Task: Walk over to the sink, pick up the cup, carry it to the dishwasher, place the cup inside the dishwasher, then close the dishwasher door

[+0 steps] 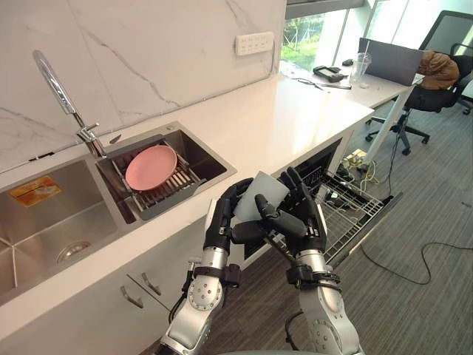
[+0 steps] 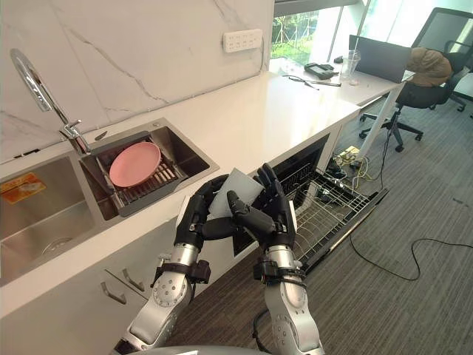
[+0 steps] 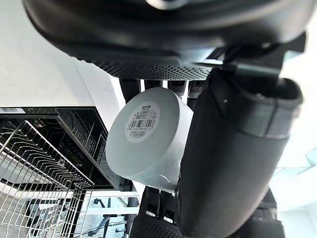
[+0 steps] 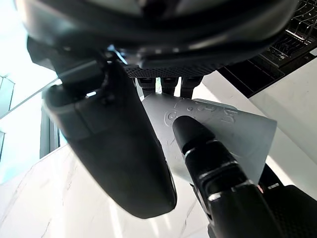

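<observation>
Left robot hand curls round the cup, right robot hand open beside it (near dishwasher rack).

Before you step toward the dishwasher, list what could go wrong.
1. The cup is clamped in the left hand, beside the open right hand, over the floor, short of the rack. Loosening the left hand here would likely drop it.
2. The rack juts out low from the dishwasher, so moving closer could bump it.
3. The cup sits tilted, base toward the left hand, and may land badly on the wires.
</observation>
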`<state>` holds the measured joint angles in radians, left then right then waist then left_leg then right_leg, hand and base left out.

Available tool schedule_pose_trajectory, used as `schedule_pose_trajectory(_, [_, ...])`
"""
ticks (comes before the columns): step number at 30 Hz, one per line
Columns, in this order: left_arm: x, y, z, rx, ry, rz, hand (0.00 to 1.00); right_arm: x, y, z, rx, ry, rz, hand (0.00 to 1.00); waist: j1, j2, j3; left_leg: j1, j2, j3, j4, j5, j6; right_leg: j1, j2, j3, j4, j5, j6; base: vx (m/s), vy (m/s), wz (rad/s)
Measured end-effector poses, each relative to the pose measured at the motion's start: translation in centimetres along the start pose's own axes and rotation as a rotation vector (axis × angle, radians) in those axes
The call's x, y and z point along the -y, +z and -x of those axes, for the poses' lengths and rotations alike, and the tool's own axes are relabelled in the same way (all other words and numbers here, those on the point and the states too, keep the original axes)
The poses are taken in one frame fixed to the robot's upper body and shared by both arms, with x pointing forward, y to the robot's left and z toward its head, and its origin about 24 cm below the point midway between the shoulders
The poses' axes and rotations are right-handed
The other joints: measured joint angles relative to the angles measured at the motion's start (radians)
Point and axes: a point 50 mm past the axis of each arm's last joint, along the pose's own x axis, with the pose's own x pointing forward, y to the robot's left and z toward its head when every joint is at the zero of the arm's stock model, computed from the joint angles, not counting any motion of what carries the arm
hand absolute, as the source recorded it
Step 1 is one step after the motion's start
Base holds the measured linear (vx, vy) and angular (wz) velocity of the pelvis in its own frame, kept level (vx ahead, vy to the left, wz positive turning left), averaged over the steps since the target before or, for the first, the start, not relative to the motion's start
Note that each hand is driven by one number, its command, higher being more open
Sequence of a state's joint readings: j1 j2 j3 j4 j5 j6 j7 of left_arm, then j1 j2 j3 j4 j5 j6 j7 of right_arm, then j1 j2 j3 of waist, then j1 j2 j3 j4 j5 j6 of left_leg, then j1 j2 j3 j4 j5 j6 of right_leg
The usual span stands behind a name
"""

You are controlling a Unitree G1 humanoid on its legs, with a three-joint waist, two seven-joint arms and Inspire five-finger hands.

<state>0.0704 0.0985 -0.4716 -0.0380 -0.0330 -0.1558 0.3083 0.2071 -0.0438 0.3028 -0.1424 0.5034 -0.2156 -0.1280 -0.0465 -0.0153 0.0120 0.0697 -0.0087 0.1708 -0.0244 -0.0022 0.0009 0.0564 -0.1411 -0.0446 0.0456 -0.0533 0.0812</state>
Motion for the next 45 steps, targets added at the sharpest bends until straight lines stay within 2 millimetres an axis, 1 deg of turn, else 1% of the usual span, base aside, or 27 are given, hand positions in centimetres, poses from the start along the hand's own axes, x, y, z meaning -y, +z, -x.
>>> schedule_pose_trajectory(10, [0.5, 0.2, -0.1, 0.019, -0.007, -0.029, 0.30, 0.0, -0.1, 0.1, -0.006, -0.015, -0.005, 0.90, 0.000, -0.001, -0.004, 0.002, -0.001, -0.010, -0.013, 0.008, -0.002, 0.000, 0.000, -0.010, -0.008, 0.000, 0.000, -0.01, -0.007, 0.02])
schedule_pose_trajectory(15, [0.8, 0.3, 0.0, 0.020, -0.007, -0.026, 0.30, 0.1, -0.2, 0.1, -0.014, -0.027, -0.044, 0.90, 0.000, -0.001, -0.028, 0.002, -0.001, -0.014, -0.017, 0.009, -0.002, 0.003, 0.001, -0.014, -0.012, 0.000, 0.000, 0.00, 0.000, 0.00])
schedule_pose_trajectory(18, [0.9, 0.3, 0.0, 0.022, -0.009, -0.027, 0.30, 0.1, -0.2, 0.2, -0.013, -0.037, -0.063, 0.90, 0.000, -0.002, -0.028, 0.003, -0.001, -0.016, -0.019, 0.012, -0.002, 0.004, 0.001, -0.014, -0.012, 0.000, 0.000, -0.01, -0.004, 0.01])
schedule_pose_trajectory(19, [1.0, 0.3, 0.0, 0.021, -0.008, -0.026, 0.30, 0.0, -0.2, 0.2, -0.016, -0.043, -0.080, 0.30, 0.000, -0.002, -0.029, 0.003, -0.001, -0.017, -0.023, 0.015, -0.003, 0.004, 0.001, -0.015, -0.012, 0.000, 0.000, -0.03, -0.015, 0.04])
schedule_pose_trajectory(24, [1.0, 0.3, 0.0, 0.016, -0.003, -0.008, 0.30, 0.1, -0.3, 0.2, -0.021, -0.075, -0.094, 0.30, 0.003, -0.004, -0.030, 0.008, -0.001, -0.022, -0.040, 0.028, -0.003, 0.002, 0.002, -0.018, -0.012, 0.000, 0.000, -0.02, -0.011, 0.02])
schedule_pose_trajectory(27, [1.3, 0.2, 0.2, 0.017, -0.020, 0.006, 0.30, 0.6, 0.0, 0.0, -0.009, -0.121, -0.112, 0.30, 0.005, -0.009, -0.033, 0.008, -0.002, -0.022, -0.041, 0.028, -0.003, 0.002, 0.002, -0.018, -0.012, 0.000, 0.000, 0.00, 0.000, 0.00])
schedule_pose_trajectory(30, [1.2, 0.2, 0.2, 0.013, -0.024, 0.007, 0.30, 0.9, 0.2, -0.1, 0.003, -0.124, -0.117, 0.30, 0.003, -0.014, -0.036, 0.008, -0.001, -0.022, -0.042, 0.028, -0.003, 0.002, 0.002, -0.018, -0.012, 0.000, 0.000, 0.00, 0.000, 0.00])
schedule_pose_trajectory(38, [1.1, 0.3, 0.0, 0.023, -0.026, 0.008, 0.30, 0.7, 0.4, -0.4, 0.010, -0.115, -0.137, 0.30, 0.005, -0.019, -0.037, 0.004, -0.002, -0.024, -0.042, 0.028, -0.003, 0.003, 0.002, -0.019, -0.011, 0.000, 0.001, 0.00, 0.000, 0.00])
schedule_pose_trajectory(39, [1.1, 0.4, 0.0, 0.024, -0.025, 0.008, 0.90, 0.7, 0.4, -0.4, 0.010, -0.114, -0.137, 0.30, 0.005, -0.019, -0.036, 0.004, -0.002, -0.024, -0.042, 0.028, -0.003, 0.003, 0.002, -0.019, -0.011, 0.001, 0.001, 0.00, 0.000, 0.00])
schedule_pose_trajectory(42, [1.1, 0.3, 0.0, 0.024, -0.025, 0.008, 0.90, 0.6, 0.4, -0.4, 0.011, -0.114, -0.139, 0.30, 0.005, -0.020, -0.036, 0.004, -0.001, -0.024, -0.042, 0.028, -0.003, 0.003, 0.002, -0.019, -0.011, 0.001, 0.001, 0.00, 0.000, 0.00])
schedule_pose_trajectory(45, [1.3, 0.3, 0.2, 0.021, -0.035, 0.009, 0.90, 0.2, 0.8, -0.9, 0.029, -0.093, -0.140, 0.30, 0.004, -0.021, -0.035, 0.004, -0.001, -0.024, -0.042, 0.028, -0.003, 0.003, 0.002, -0.019, -0.010, 0.000, 0.001, 0.00, 0.000, 0.00])
